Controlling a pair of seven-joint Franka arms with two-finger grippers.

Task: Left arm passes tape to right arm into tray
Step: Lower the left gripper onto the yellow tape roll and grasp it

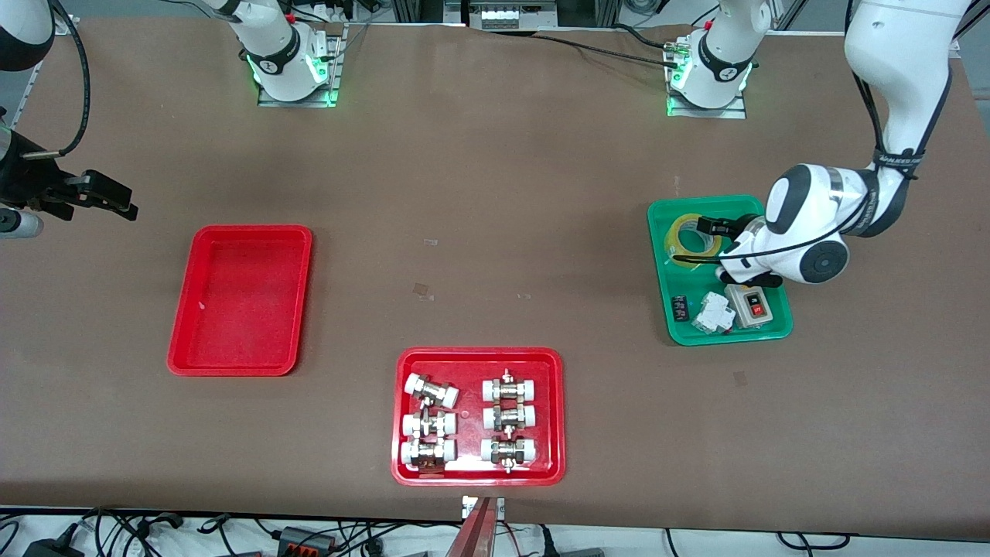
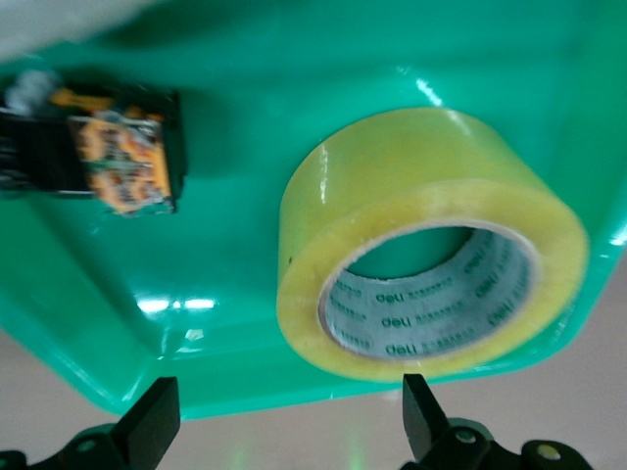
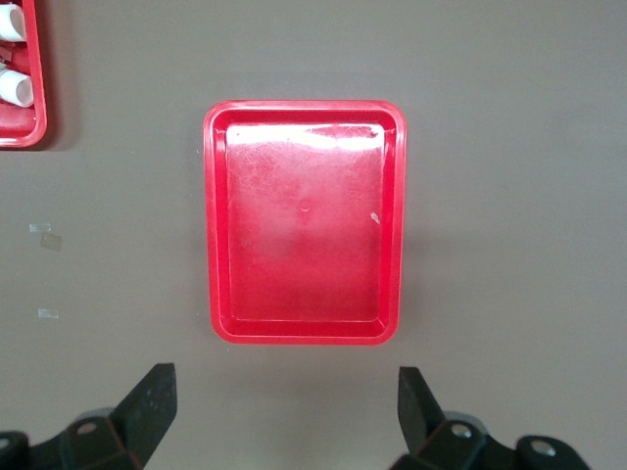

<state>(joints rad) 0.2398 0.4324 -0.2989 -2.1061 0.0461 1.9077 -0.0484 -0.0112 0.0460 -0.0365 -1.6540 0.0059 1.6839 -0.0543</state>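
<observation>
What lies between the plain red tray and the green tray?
Front view: only bare brown table between the tray and the green tray.

light: even, bright overhead | glare: tray (image 3: 304, 323) floor | blur: left wrist view soft

The front camera sat high across the table (image 1: 495, 193), faced both arm bases and took in the whole tabletop. The left wrist camera looked past the left gripper (image 2: 292, 421), fingers spread, from very close at the tape (image 2: 431, 259) in the green tray (image 2: 245, 59); the front view showed that same tape (image 1: 691, 232) and green tray (image 1: 661, 255). The right wrist camera looked straight down from well above, past the right gripper (image 3: 286, 411), onto the red tray (image 3: 304, 223), also seen in the front view (image 1: 241, 300).
</observation>
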